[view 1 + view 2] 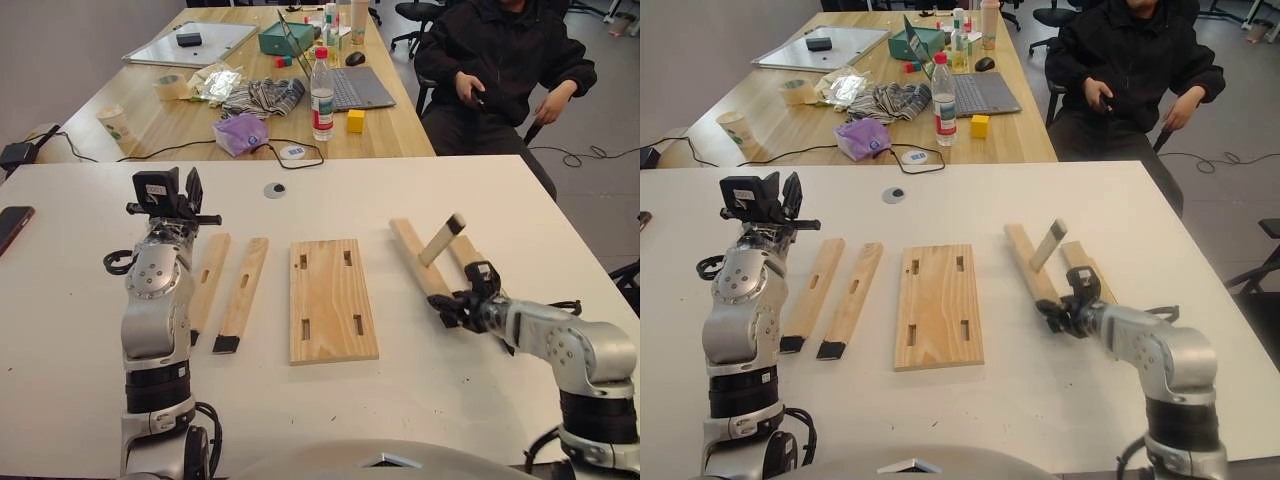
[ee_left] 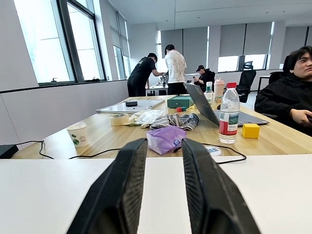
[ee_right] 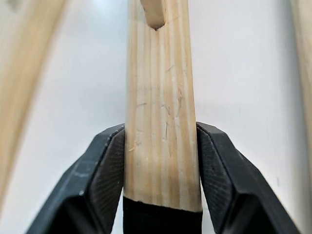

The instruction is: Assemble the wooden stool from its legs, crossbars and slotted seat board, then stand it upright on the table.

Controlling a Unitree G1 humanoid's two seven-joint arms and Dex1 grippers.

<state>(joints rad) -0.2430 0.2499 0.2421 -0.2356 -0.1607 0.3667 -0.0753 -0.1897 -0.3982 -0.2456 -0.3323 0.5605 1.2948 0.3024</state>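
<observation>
Joining leg (image 1: 415,255) to crossbar (image 1: 443,238): your right gripper (image 3: 161,134) clamps the leg near the table's (image 1: 450,190) right edge, crossbar tilted in its slot; left gripper (image 2: 163,144) spread, empty; next move likely lifts the leg with its crossbar toward the left gripper.

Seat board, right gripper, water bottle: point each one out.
Seat board (image 1: 333,300): left eye view, bare middle of its top face.
Right gripper (image 3: 162,165): right wrist view, midway between its fingertips, which clamp a leg (image 3: 161,87).
Water bottle (image 1: 321,100): left eye view, its label.
</observation>
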